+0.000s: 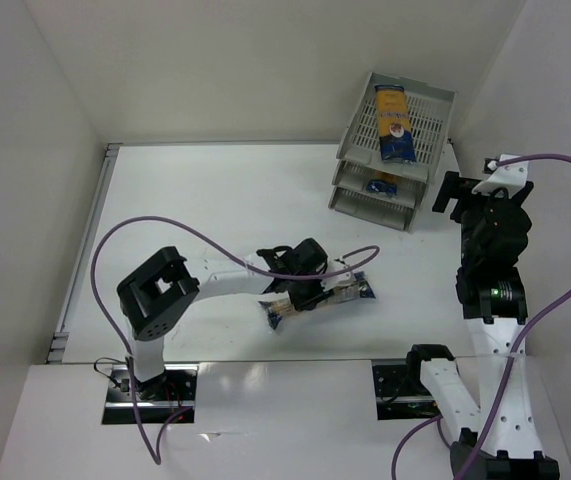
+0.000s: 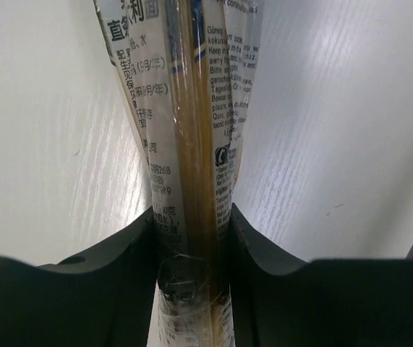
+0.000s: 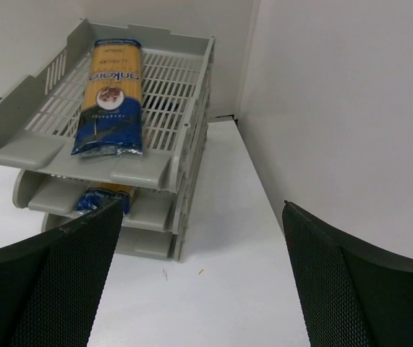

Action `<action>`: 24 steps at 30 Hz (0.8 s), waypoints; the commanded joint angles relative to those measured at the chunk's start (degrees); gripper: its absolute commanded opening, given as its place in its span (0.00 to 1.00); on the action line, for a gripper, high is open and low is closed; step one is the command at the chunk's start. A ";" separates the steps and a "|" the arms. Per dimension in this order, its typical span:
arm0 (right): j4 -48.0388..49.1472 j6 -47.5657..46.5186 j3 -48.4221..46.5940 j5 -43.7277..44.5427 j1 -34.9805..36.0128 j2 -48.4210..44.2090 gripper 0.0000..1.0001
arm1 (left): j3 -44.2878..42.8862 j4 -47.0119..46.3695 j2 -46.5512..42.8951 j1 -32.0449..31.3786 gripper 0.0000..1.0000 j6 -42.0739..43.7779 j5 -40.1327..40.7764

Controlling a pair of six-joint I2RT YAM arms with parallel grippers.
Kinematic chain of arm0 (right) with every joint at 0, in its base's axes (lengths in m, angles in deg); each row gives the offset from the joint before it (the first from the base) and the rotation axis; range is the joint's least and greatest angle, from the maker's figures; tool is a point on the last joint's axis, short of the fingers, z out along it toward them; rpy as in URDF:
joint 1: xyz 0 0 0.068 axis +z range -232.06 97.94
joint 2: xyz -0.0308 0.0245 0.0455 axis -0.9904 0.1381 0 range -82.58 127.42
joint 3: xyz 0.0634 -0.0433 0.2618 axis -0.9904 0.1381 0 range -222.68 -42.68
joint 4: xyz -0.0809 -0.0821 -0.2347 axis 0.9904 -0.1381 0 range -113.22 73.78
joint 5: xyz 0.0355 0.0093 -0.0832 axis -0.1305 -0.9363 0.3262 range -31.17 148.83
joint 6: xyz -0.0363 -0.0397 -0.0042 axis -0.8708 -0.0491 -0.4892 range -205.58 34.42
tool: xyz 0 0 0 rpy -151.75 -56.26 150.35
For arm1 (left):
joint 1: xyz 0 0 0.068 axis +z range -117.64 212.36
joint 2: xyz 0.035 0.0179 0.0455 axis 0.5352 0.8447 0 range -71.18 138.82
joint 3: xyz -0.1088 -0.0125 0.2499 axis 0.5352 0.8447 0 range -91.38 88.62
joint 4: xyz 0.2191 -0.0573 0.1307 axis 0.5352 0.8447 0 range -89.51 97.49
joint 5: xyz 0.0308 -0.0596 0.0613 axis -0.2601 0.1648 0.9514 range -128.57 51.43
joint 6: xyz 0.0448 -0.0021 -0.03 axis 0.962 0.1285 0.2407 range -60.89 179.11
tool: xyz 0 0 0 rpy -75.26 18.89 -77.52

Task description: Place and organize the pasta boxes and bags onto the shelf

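Note:
The grey three-tier shelf (image 1: 357, 140) stands at the back right. One spaghetti packet (image 1: 395, 122) lies on its top tier, and another packet (image 1: 381, 186) sticks out of the middle tier; both also show in the right wrist view, the top one (image 3: 111, 94) and the middle one (image 3: 103, 196). A third packet (image 1: 350, 291) lies on the table near the middle. My left gripper (image 1: 303, 290) is shut on this packet (image 2: 192, 144), with both fingers (image 2: 137, 260) pressed against its sides. My right gripper (image 1: 465, 192) is open and empty to the right of the shelf.
White walls enclose the table on the left, back and right. The right wall (image 3: 351, 101) stands close beside the shelf (image 3: 184, 155). A purple cable (image 1: 165, 235) loops above the left arm. A tiny orange pasta crumb (image 3: 200, 272) lies on the table before the shelf.

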 commanded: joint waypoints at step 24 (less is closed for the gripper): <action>5.97 2.02 -0.32 -7.56 -1.93 2.75 0.94 | -32.16 -10.39 15.68 13.15 0.00 -42.99 -19.94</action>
